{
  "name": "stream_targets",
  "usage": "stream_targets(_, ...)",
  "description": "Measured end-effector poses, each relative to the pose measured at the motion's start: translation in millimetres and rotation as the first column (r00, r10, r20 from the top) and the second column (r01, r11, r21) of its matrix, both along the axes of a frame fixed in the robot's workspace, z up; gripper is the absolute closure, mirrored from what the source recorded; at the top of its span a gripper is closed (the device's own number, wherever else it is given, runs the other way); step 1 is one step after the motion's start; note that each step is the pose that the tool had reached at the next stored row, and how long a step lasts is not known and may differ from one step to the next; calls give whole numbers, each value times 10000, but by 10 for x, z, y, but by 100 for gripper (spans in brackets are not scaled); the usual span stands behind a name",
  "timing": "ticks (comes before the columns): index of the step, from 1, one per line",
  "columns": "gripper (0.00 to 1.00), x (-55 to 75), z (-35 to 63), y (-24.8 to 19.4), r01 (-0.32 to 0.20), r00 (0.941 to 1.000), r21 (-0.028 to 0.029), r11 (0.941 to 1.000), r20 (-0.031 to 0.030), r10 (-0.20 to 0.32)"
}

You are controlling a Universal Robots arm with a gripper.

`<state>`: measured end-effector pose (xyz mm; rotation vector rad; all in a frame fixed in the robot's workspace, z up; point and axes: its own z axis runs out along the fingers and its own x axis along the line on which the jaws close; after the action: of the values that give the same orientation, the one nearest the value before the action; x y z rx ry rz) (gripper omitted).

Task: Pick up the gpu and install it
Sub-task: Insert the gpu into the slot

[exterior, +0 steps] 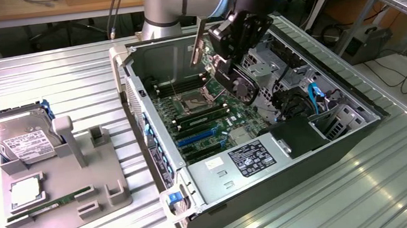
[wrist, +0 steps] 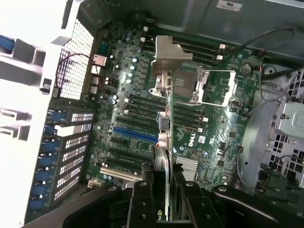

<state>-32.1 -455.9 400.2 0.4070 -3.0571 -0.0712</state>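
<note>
Hand [wrist: 166, 192] clamps the gpu [wrist: 163, 80] edge-on, hovering above the motherboard [wrist: 128, 118].

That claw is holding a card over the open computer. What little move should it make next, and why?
Probably a turn and small shift toward the long blue slot. The claw grips the gpu above the motherboard, not seated. In the wrist view the card's edge runs crosswise to that slot, and its silver bracket shows beside the processor socket, away from the rear grilles.

Dell logo [wrist: 189, 139] on motherboard [wrist: 124, 102]
</note>
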Motion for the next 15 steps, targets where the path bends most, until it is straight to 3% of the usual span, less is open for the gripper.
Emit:
stream_targets(3, 74, 0, -4, 0, -544, 9985, -1, 9985, 21, 544)
stream_targets(7, 74, 0, -11, 0, -1381, 9904, -4, 9904, 55, 1381)
stream_targets(8, 74, 0, -15, 0, -1746, 9846, -6, 9846, 69, 1746)
stream_targets(12, 74, 0, -21, 0, -2453, 9694, -12, 9694, 97, 2453)
stream_targets(15, 74, 0, -26, 0, -2978, 9545, -17, 9546, 116, 2978)
